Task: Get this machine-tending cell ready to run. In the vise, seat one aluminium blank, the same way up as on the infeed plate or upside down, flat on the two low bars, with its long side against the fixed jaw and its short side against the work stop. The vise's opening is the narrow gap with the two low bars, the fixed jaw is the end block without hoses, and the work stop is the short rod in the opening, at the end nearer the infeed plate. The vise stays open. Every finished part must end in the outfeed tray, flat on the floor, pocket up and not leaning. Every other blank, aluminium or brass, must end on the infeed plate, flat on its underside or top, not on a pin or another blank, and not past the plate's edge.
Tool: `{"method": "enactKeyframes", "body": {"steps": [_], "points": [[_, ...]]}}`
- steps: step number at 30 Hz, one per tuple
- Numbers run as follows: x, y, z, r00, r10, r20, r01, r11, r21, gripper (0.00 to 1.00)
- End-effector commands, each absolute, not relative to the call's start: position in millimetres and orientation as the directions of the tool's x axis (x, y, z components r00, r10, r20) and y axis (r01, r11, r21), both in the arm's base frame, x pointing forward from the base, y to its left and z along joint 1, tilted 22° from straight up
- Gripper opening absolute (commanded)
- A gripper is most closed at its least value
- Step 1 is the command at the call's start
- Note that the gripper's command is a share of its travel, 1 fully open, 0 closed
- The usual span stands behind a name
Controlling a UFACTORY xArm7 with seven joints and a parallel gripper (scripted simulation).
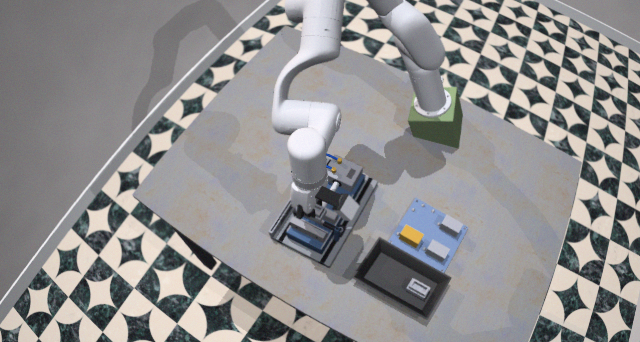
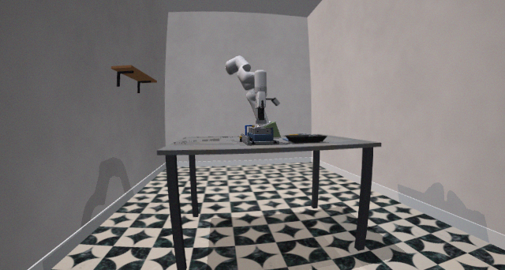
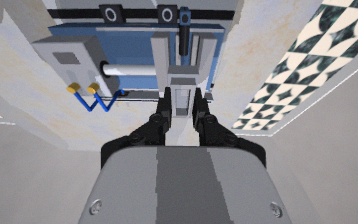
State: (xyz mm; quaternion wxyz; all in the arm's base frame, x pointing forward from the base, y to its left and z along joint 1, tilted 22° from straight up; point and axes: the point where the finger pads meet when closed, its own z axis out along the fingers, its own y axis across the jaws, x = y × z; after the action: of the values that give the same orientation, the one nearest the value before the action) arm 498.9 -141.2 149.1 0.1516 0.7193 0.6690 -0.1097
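While the gripper (image 3: 182, 107) hangs over the vise (image 1: 320, 232), its fingers are clamped on a grey part (image 3: 182, 100) lifted out of the vise's opening. Beside the vise sit the outfeed tray (image 1: 372, 262) and infeed plate (image 1: 425, 219).

No readable text, label, brand, number or sign is showing in any view. Vise (image 1: 320, 217), plate (image 1: 425, 217), tray (image 1: 385, 267) and arm are carrying no legible markings.
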Motion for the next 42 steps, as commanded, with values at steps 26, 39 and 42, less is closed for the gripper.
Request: {"method": "enactKeyframes", "body": {"steps": [26, 39, 42], "points": [[540, -12, 115, 0.137, 0.921, -0.365, 0.989, -0.104, 0.109, 0.00], [541, 75, 72, 0.169, 0.920, -0.354, 0.984, -0.139, 0.108, 0.00], [541, 77, 71, 0.169, 0.920, -0.354, 0.984, -0.140, 0.108, 0.00]]}}
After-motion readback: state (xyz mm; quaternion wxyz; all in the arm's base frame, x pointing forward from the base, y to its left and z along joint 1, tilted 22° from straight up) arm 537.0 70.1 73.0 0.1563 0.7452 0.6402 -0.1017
